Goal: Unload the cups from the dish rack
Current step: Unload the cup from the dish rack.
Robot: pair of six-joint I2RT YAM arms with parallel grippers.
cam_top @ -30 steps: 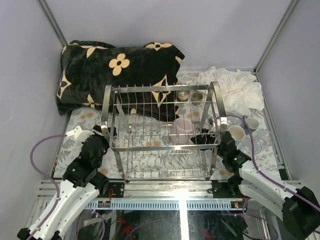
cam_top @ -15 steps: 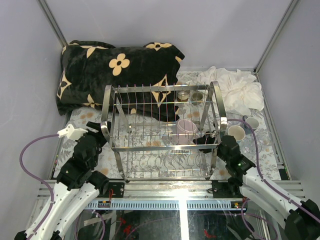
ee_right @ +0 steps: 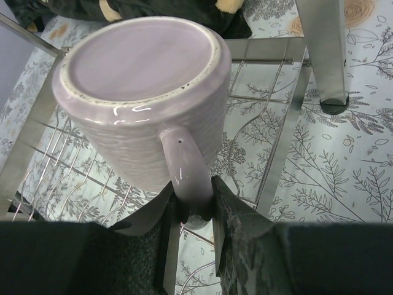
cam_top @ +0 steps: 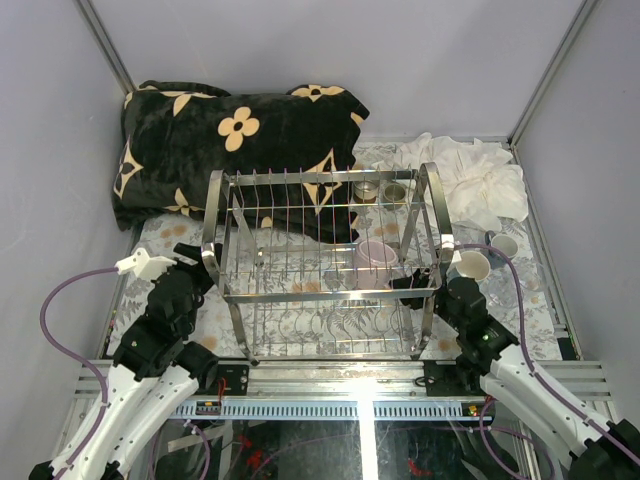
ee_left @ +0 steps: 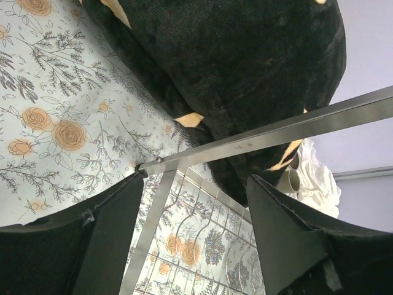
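Table [cam_top: 165,238] bearing chrome rack [cam_top: 325,262]; mauve mug [ee_right: 141,92] inside it, upside down, handle clamped in right pincer [ee_right: 195,212], not yet lifted clear; two cups [cam_top: 473,265] already out at right of rack; left pincer [ee_left: 193,212] apart, empty, beside rack's left end.

Worktop covering: pale cloth printed with orange roses and grey sprigs [cam_top: 165,235], lying flat; the same print shows in the left wrist view [ee_left: 55,123] and the right wrist view [ee_right: 344,172].

Far left: bulky black plush blanket with cream flower motifs [cam_top: 230,150], heaped on the cloth against the grey enclosure wall [cam_top: 300,50].

Far right corner: crumpled white fabric [cam_top: 480,175], bunched up, its near edge touching the printed cloth.

Blanket and white fabric sit close, with a narrow gap between them.
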